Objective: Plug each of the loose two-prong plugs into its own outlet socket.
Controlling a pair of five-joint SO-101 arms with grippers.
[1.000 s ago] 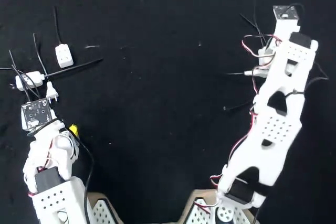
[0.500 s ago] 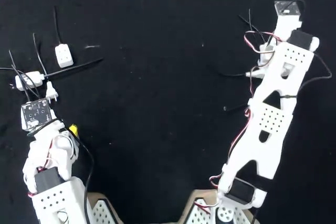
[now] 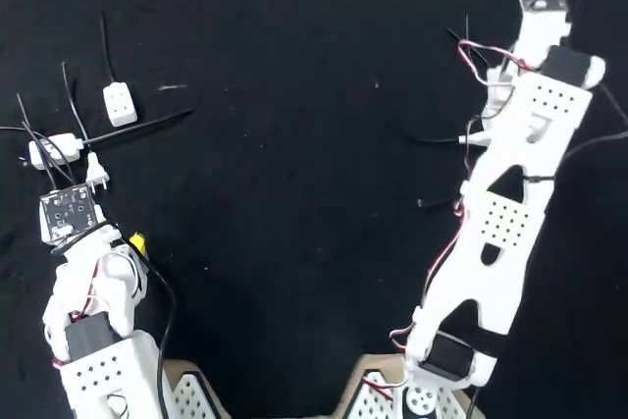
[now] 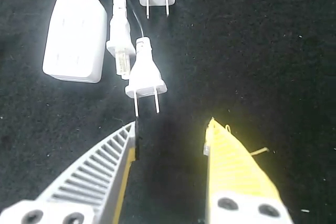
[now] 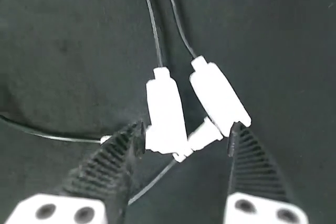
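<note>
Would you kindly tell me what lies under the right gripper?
Beneath the right gripper, two white outlet sockets on black cords, with white plugs pushed into them, lie on the black cloth; the plugs' prongs cannot be made out.

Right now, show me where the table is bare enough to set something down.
Bare: the wide middle of the table, between the left arm and the right arm. Crowded: the left edge, with the outlet socket, plugs and cables; the wires beside the right arm.

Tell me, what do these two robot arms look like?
The left arm and right arm are white plastic dotted with holes, with black motors and red wires. The left gripper has one white ribbed and one yellow finger; the right gripper has black ribbed fingers.
</note>
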